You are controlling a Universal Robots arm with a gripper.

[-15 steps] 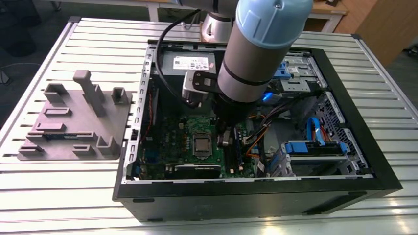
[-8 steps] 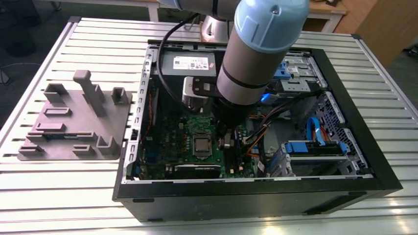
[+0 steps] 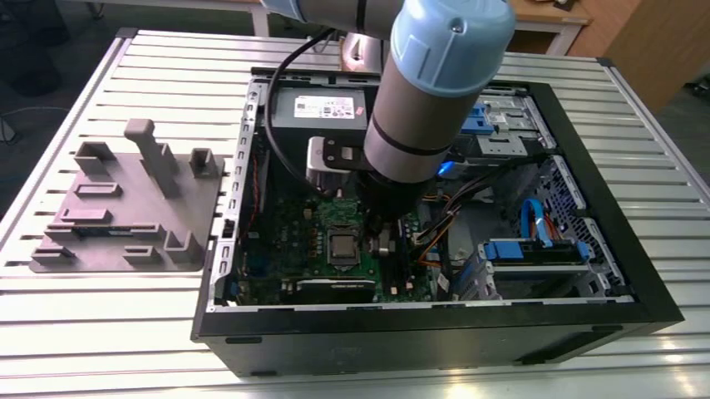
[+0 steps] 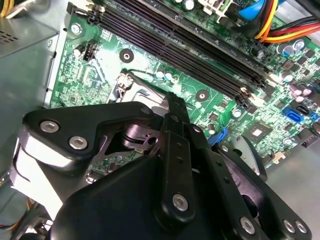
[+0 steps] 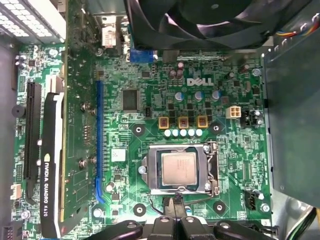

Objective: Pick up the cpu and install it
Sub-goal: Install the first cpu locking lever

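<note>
Jaws [image 5: 176, 206] shut and empty beside socketed cpu [image 5: 178, 168], fingertips in view

The small flat square silver-topped cpu [image 5: 178, 169] is gleaming pale metal inside a dull grey steel socket frame [image 5: 178, 169], just beyond the black fingers [image 5: 176, 209]. Around it the green printed motherboard [image 5: 150, 115] is showing white lettering and a blue slot [image 5: 98, 140]. The ribbed silver-white counter [image 3: 100, 332] is carrying a black-rimmed computer case [image 3: 444, 328] and a grey plastic fixture tray [image 3: 122, 208].
</note>
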